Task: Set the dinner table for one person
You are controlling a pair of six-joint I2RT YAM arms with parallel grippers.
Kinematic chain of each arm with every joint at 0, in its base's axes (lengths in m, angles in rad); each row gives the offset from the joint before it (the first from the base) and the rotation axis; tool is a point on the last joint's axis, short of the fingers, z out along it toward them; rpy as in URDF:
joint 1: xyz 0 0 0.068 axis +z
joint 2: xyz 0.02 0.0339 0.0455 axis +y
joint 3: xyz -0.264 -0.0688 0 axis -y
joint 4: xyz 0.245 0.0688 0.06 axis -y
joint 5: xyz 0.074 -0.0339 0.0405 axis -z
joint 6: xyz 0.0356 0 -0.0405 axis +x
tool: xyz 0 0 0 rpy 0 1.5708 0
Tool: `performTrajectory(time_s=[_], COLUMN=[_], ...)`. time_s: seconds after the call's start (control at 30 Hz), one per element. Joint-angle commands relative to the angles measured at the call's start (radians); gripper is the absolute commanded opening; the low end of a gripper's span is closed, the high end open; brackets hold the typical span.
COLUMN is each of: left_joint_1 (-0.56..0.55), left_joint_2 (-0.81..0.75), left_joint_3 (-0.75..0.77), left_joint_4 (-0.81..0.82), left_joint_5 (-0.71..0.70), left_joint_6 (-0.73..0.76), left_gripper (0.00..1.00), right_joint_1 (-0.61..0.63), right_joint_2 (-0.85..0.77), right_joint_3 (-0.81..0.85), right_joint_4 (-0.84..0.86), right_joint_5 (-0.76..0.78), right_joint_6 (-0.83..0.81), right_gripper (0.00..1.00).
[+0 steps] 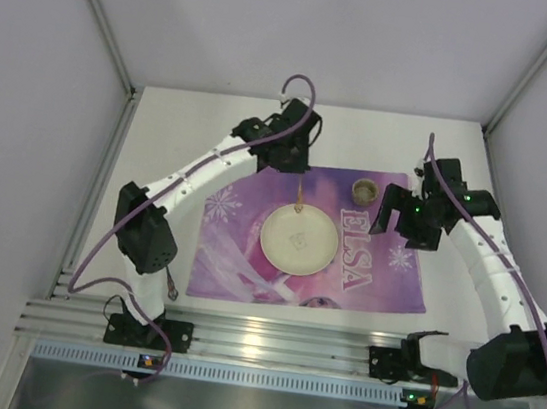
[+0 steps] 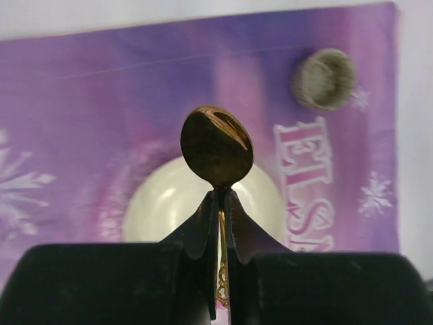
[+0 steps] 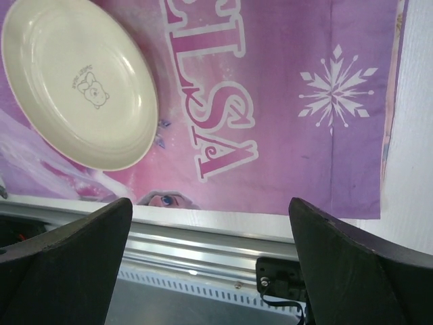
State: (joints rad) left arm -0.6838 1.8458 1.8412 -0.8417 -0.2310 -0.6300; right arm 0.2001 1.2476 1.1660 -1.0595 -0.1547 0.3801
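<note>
The left jaws are pressed together on the handle of a gold spoon, whose handle end sticks out past them over the far rim of the cream plate, the spoon's long axis pointing from beyond the plate toward it. The plate sits on a purple placemat on the white tabletop. To the plate's right, the right jaws hang spread wide, holding nothing.
</note>
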Motion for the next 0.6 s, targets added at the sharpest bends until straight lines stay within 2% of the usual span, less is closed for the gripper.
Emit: performTrajectory(time_s=[0.0, 0.13, 0.37, 0.57], left_joint_1=[-0.074, -0.193, -0.275, -0.319], left_joint_2=[0.097, 0.206, 0.391, 0.478], left_joint_3=[0.064, 0.117, 0.223, 0.217], left_joint_4=[0.065, 0.128, 0.19, 0.194], left_joint_5=[0.119, 0.162, 0.197, 0.164], left_joint_6=[-0.108, -0.172, -0.247, -0.32], left_gripper=[0.0, 0.0, 0.0, 0.0], right_joint_1=[0.001, -0.001, -0.001, 0.001], right_joint_2=[-0.085, -0.184, -0.324, -0.404], right_joint_3=[-0.008, -0.022, -0.045, -0.072], right_joint_4=[0.003, -0.039, -0.14, -0.211], right_joint_5=[0.006, 0.033, 0.102, 0.115], right_joint_6=[0.04, 0.049, 0.043, 0.034], right_gripper=[1.0, 1.0, 1.0, 1.0])
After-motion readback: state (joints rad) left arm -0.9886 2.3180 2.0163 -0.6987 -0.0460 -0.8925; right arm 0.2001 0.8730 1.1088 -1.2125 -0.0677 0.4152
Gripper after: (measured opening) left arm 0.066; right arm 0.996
